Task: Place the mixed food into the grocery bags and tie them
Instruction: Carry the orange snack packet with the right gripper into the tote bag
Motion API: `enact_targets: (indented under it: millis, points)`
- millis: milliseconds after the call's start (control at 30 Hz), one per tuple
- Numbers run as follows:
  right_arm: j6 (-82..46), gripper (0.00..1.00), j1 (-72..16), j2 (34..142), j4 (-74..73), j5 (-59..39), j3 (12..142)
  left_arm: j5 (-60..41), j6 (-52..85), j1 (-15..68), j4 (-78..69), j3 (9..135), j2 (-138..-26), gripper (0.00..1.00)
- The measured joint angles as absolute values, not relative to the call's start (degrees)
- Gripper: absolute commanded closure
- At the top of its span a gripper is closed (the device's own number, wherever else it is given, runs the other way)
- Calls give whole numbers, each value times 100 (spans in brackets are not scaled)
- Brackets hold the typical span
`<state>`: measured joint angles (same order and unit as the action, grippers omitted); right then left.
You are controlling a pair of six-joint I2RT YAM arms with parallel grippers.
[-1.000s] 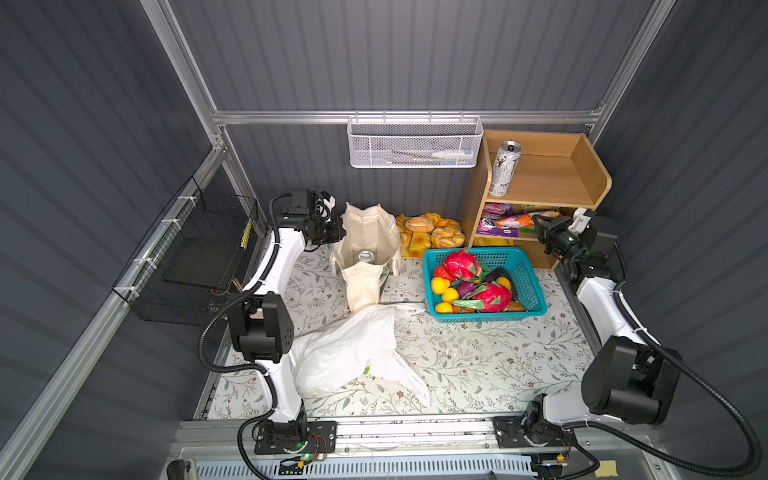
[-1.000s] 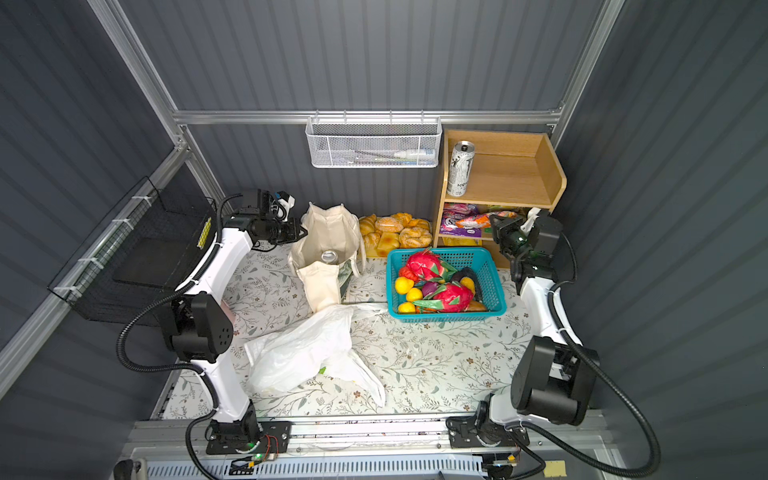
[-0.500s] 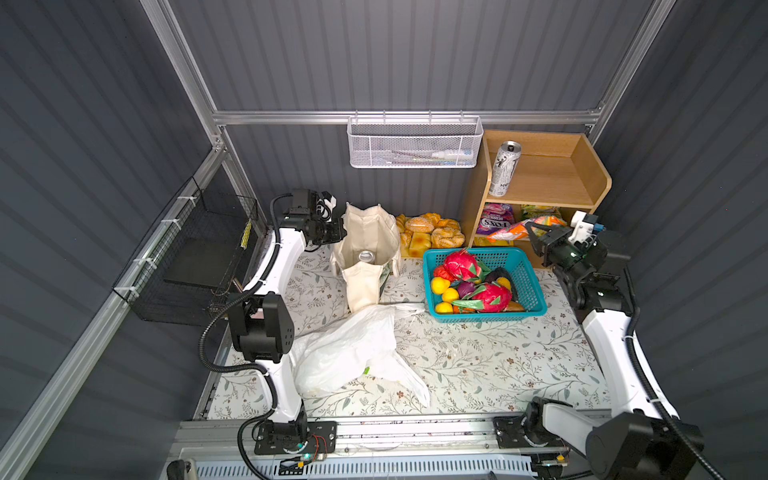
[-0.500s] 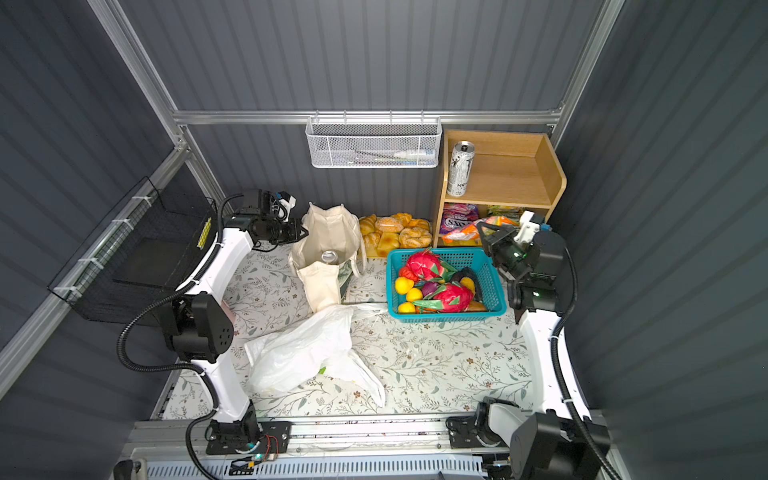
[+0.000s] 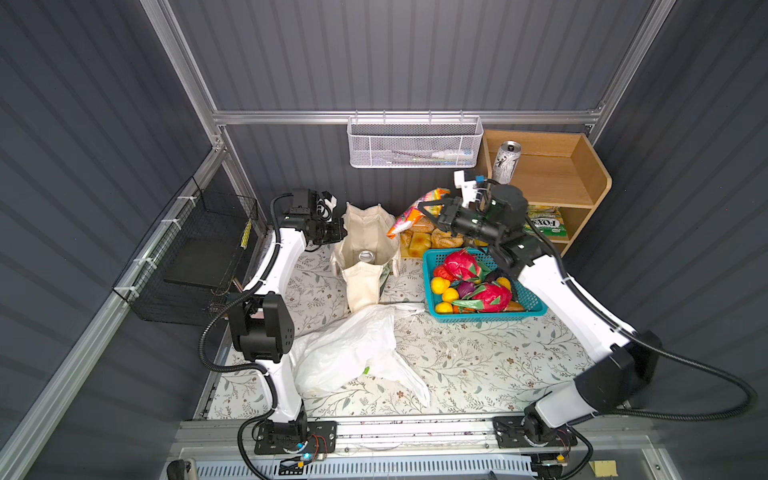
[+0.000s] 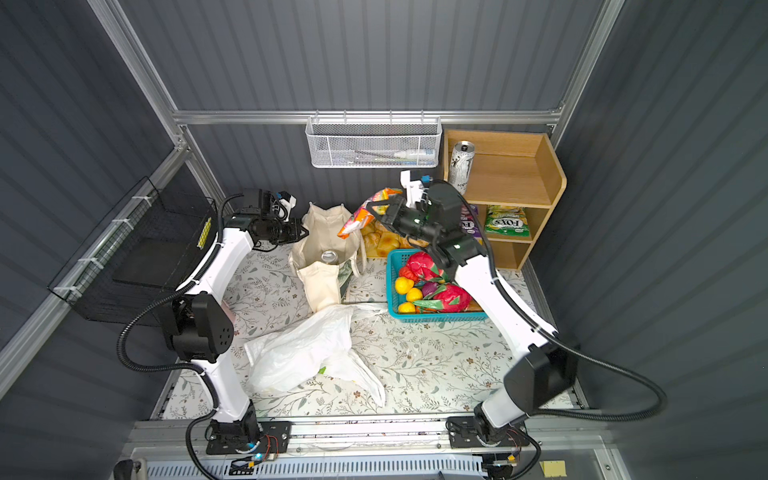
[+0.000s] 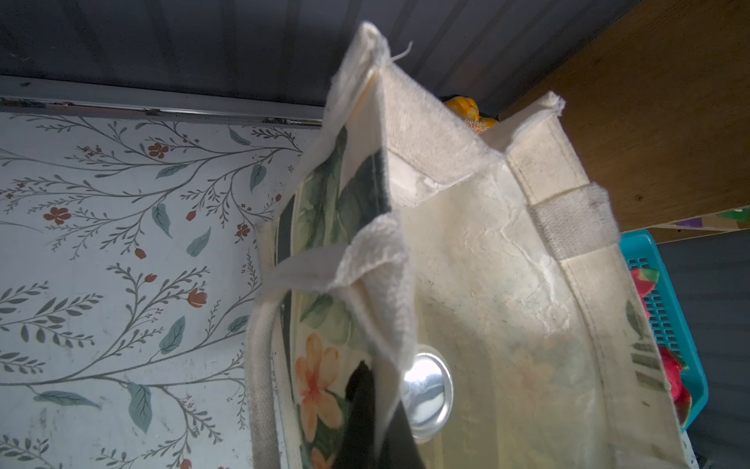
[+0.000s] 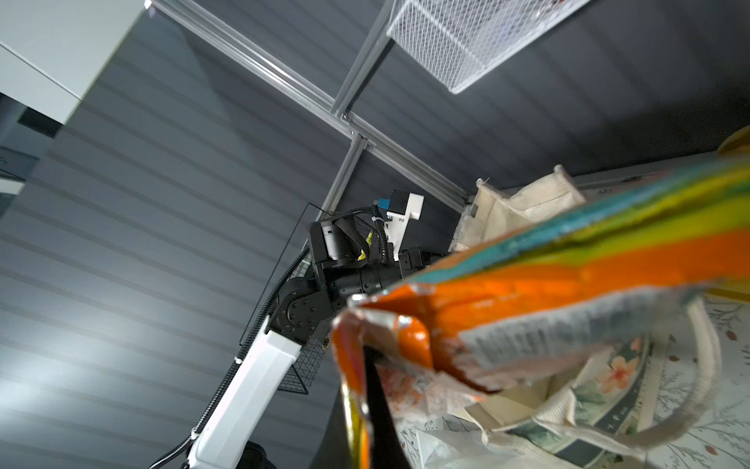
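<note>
Right fingers [image 8: 379, 410] pinched the crinkly orange-yellow packet [image 5: 411, 214] by its edge (left fingers [image 7: 357, 414] held the cream canvas tote [image 5: 361, 224]); thin grip, might've dropped short.

Cream tote [image 5: 365, 232] with floral print — orange-yellow packet [image 5: 415, 208], teal basket [image 5: 486, 318], white carrier [image 5: 345, 353]

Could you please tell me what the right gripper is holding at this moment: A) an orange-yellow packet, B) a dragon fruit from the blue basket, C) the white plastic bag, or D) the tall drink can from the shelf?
A: in a top view the right gripper is shut on the orange-yellow packet, held up next to the canvas tote; the drink can stands on the shelf.
</note>
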<state>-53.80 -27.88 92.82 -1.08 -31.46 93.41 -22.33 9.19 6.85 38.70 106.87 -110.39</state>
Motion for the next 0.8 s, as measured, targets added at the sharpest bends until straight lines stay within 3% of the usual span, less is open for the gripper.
enact_targets:
  millis: [333,467,533,633,800]
  points:
    - [-4272,100,-3520,12112,1608,-2939,12186,-2237,917,711,3850,10676,-11039,100]
    - [-3977,100,-3699,12621,2161,-2810,12425,-2235,917,711,3854,10676,-11039,100]
    - [-3920,71,-3734,12781,2355,-2777,12407,-2235,917,709,3854,10672,-11039,100]
    - [-3828,45,-3717,12864,2495,-2794,12409,-2235,915,711,3872,10665,-11039,100]
    - [-3789,38,-3647,12711,2596,-2945,12420,-2233,897,711,3870,10665,-11039,100]
